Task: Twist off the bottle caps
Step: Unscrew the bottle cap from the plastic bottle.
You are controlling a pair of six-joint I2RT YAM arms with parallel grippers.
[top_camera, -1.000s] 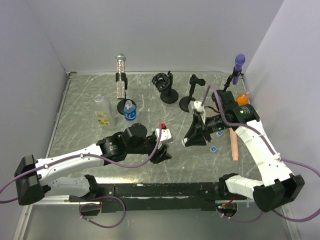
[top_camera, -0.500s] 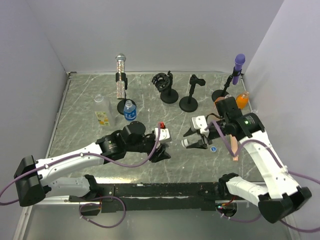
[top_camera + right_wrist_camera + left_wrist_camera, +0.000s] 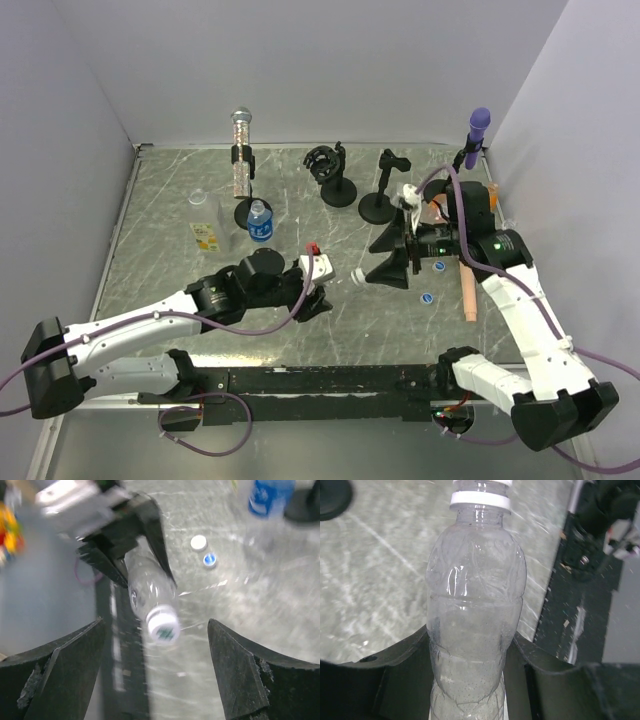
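Left tool (image 3: pixel 470 677) is clamped on the clear bottle (image 3: pixel 472 580), one finger on each side of the lower body. The bottle is off the counter (image 3: pixel 160 250), roughly level, over the middle and a bit toward the near edge. Its neck points at the right arm.

Its white cap (image 3: pixel 163 626) is on the neck; the wrist view is too blurred to tell whether it's loosened.

Right tool (image 3: pixel 156 630) is spread wide with nothing in it. It sits end-on to the cap, with the cap in line between the two fingers and clear of both.

Loose on the counter:
- Two blue caps (image 3: pixel 439 265) and (image 3: pixel 426 297), near the right edge.
- A white cap (image 3: pixel 198 542) with another blue cap (image 3: pixel 209 559) just beside it, seen from the right wrist.

Other bottles:
- The blue-labelled bottle (image 3: pixel 260 222) stands left of centre toward the far edge.
- The yellow-green-label bottle (image 3: pixel 206 234) is further left.
- The orange bottle (image 3: pixel 487 196) is near the far right corner, partly hidden behind the right arm.

Also on the counter:
- A silver microphone (image 3: pixel 240 150) on its stand at the far edge.
- A purple microphone (image 3: pixel 479 124) at the far right corner.
- Two black stands (image 3: pixel 335 178) and (image 3: pixel 380 200) between them.
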